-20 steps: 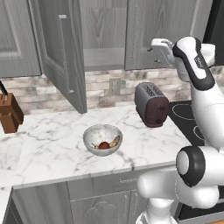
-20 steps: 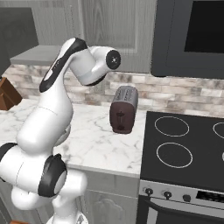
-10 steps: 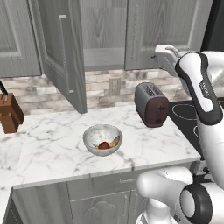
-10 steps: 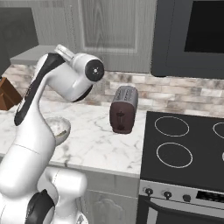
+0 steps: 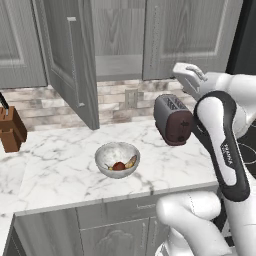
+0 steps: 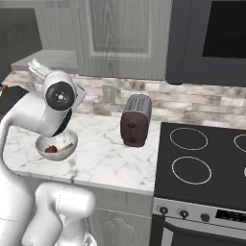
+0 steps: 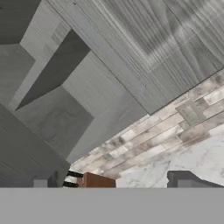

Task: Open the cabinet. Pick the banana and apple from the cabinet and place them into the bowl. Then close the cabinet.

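Faint white lettering runs along the arm's black band in the left base view, too small to read. The cabinet (image 5: 75, 60) stands with its left door swung out over the marble bench (image 5: 55, 165), the right door flat against the wall. On the bench below, the bowl (image 5: 117, 159) holds the apple (image 5: 118, 166) and the banana (image 5: 131, 162), lying against each other at the bowl's bottom. The gripper (image 5: 192, 75) is raised to about the level of the cabinet's lower edge, above the toaster (image 5: 172, 119), well to the right of and above the bowl, clear of the open door. Its fingers (image 7: 181, 178) are spread wide with nothing between them. A wooden knife block (image 5: 11, 129) sits at the bench's far left.
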Controlling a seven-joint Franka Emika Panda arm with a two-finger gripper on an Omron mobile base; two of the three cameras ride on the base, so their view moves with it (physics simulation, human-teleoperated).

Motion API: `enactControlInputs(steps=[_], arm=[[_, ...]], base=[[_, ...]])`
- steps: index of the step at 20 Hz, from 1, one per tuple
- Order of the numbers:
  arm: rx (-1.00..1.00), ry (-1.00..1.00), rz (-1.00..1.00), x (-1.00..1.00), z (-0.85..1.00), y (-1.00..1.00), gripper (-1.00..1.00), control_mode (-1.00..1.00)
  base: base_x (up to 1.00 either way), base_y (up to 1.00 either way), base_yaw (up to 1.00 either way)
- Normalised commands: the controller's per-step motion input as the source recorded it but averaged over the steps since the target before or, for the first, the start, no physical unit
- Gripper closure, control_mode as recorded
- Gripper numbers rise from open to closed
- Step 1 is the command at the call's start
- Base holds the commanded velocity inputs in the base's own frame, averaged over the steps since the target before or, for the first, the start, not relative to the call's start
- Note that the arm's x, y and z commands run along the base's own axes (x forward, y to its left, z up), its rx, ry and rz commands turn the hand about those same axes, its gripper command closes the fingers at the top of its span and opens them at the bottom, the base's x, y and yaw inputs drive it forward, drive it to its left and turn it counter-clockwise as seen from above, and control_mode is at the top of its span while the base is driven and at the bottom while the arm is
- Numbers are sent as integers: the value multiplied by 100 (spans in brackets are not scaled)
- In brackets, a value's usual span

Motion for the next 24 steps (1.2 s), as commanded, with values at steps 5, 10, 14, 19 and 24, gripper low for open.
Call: enactControlInputs(steps=[5,10,14,19,24], arm=[[0,10,-5,-99,14,25,-100,-100],[0,18,-3,-91,19,15,-100,-100],[0,20,-2,-78,17,21,-100,-100],[0,11,-1,-62,5,39,-100,-100],[0,5,-2,-54,1,46,-100,-100]], base=[[0,0,0],[0,0,0],[0,0,0],[0,0,0],[0,0,0]])
